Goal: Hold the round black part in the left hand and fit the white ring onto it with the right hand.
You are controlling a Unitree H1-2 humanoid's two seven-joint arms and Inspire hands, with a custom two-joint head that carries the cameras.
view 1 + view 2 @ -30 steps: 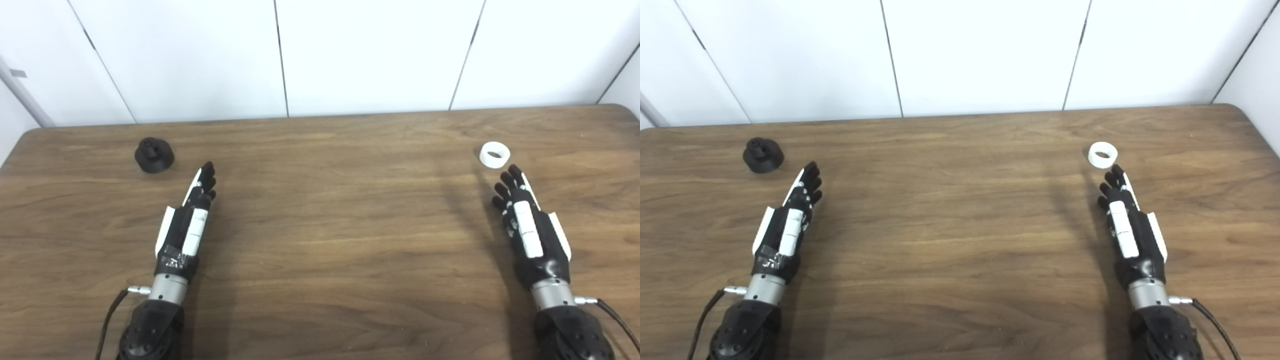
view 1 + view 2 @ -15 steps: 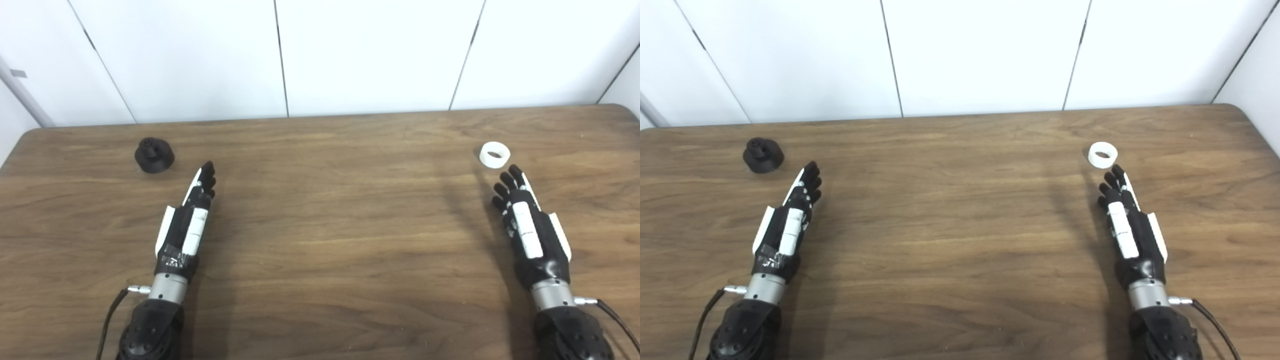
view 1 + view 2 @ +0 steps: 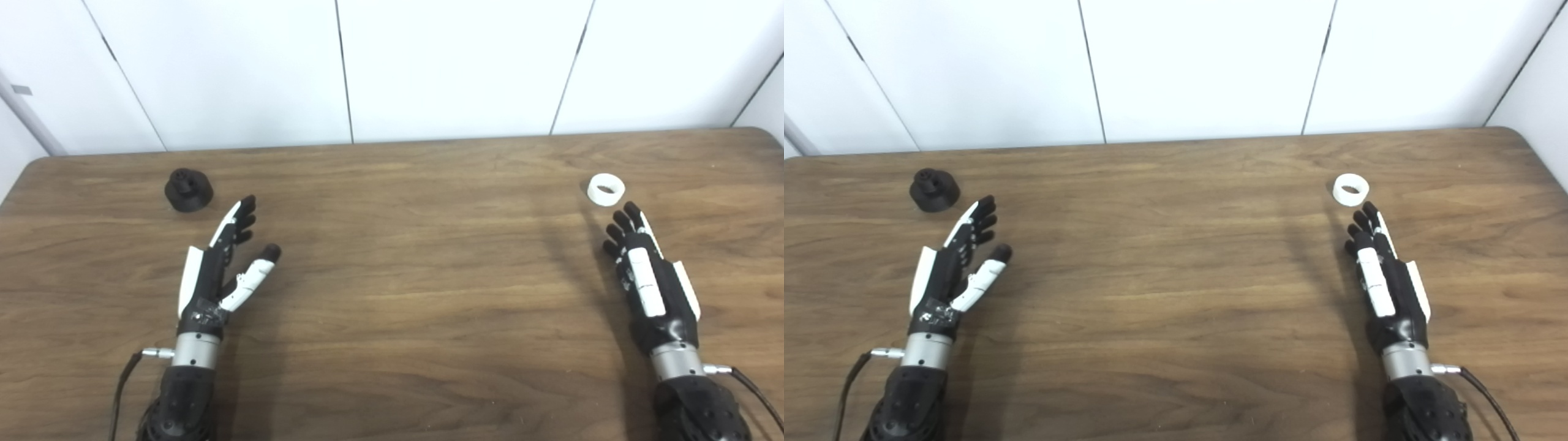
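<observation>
The round black part [image 3: 188, 190] stands on the wooden table [image 3: 398, 245] at the far left. My left hand [image 3: 215, 266] is open and empty, thumb spread out to the right, fingertips a short way right of and nearer than the part. The white ring [image 3: 606, 188] lies on the table at the far right. My right hand [image 3: 646, 275] is open and empty, fingers stretched out together, fingertips just short of the ring and not touching it. The same scene shows in the right eye view: part [image 3: 934, 190], ring [image 3: 1350, 188].
A white panelled wall [image 3: 392, 67] runs along the table's far edge. The table's rounded corners show at the far left and far right.
My left hand has shifted a little to the left and its thumb has swung out away from the fingers. My right hand, the black part and the ring have not moved.
</observation>
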